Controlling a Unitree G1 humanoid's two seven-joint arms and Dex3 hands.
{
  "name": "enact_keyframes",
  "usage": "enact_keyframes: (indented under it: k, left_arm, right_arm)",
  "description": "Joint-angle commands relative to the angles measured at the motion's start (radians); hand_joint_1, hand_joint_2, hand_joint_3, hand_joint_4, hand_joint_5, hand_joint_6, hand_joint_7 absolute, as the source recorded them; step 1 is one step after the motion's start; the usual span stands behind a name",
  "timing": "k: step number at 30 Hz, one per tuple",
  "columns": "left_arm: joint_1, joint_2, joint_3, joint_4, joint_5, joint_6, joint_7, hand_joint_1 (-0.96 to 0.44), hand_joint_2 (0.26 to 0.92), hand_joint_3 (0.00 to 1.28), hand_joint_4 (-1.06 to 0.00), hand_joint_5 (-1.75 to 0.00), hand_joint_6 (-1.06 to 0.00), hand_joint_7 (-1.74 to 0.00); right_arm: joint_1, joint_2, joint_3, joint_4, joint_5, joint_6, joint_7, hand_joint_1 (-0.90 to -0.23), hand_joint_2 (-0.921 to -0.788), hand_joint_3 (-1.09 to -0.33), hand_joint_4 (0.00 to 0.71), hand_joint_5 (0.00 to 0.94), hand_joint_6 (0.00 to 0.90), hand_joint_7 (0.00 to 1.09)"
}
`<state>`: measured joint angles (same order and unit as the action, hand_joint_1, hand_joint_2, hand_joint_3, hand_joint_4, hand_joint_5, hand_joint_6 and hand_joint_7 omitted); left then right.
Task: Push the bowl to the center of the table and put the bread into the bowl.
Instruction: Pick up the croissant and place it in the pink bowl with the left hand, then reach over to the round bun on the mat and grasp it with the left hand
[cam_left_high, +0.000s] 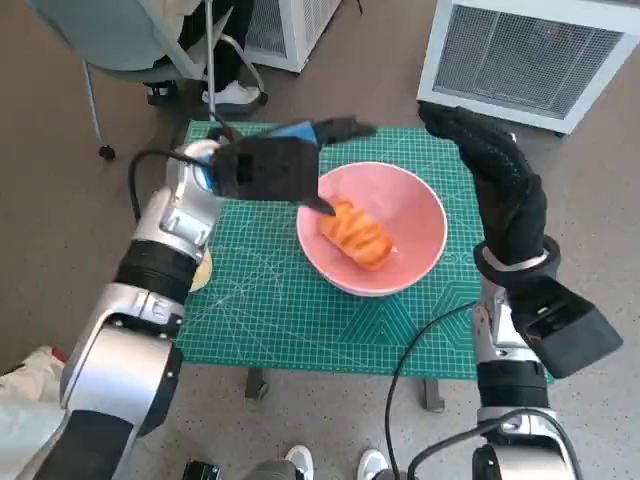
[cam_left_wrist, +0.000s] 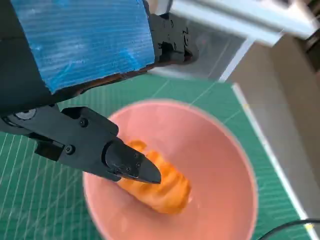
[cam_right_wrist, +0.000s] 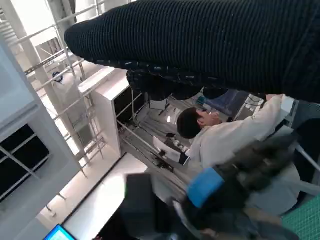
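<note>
— So, where is the bread (cam_left_high: 357, 234) lying?
— It is resting inside the pink bowl (cam_left_high: 420, 215), which is sitting about mid-surface on the green mat (cam_left_high: 260, 300).
— And the left hand (cam_left_high: 272, 165)?
— It is hovering just left of the bread, fingers apart, gripping nothing; likely it is letting go.
— The right hand (cam_left_high: 500, 180)?
— It is standing upright beside the bowl's right rim, holding nothing.

**Room around the bowl**

Your left hand (cam_left_high: 275, 165) hangs over the pink bowl's (cam_left_high: 420, 215) left rim, blocking that side. Your right hand (cam_left_high: 500, 185) stands upright just right of the bowl. Bare green mat (cam_left_high: 270, 310) lies open along the near side.
</note>
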<state>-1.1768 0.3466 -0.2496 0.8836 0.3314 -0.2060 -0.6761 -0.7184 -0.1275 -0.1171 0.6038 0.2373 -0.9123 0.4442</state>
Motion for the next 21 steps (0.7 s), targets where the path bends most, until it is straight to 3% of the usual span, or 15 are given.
enact_keyframes:
  k: [1,10,21]
  left_arm:
    - [0.069,0.084,0.035,-0.187,-0.040,0.040,-0.053,-0.39,0.797,0.00,0.00,0.00,-0.08,-0.18]
    - [0.243,0.295,0.138,-0.615,-0.088,0.189,-0.170,-0.32,0.793,0.00,0.00,0.00,-0.09,-0.16]
    - [0.474,0.527,0.218,-0.775,-0.046,0.244,-0.201,-0.35,0.789,0.00,0.00,0.00,-0.11,-0.13]
  right_arm:
    - [0.031,-0.004,-0.001,0.001,0.001,0.010,-0.003,-0.661,-0.921,-0.774,0.308,0.056,-0.001,0.69]
    - [0.034,-0.015,-0.003,-0.004,0.021,0.022,0.015,-0.667,-0.921,-0.771,0.307,0.055,-0.001,0.69]
    - [0.020,-0.021,-0.006,0.012,0.058,0.023,0.047,-0.668,-0.921,-0.770,0.305,0.053,-0.001,0.69]
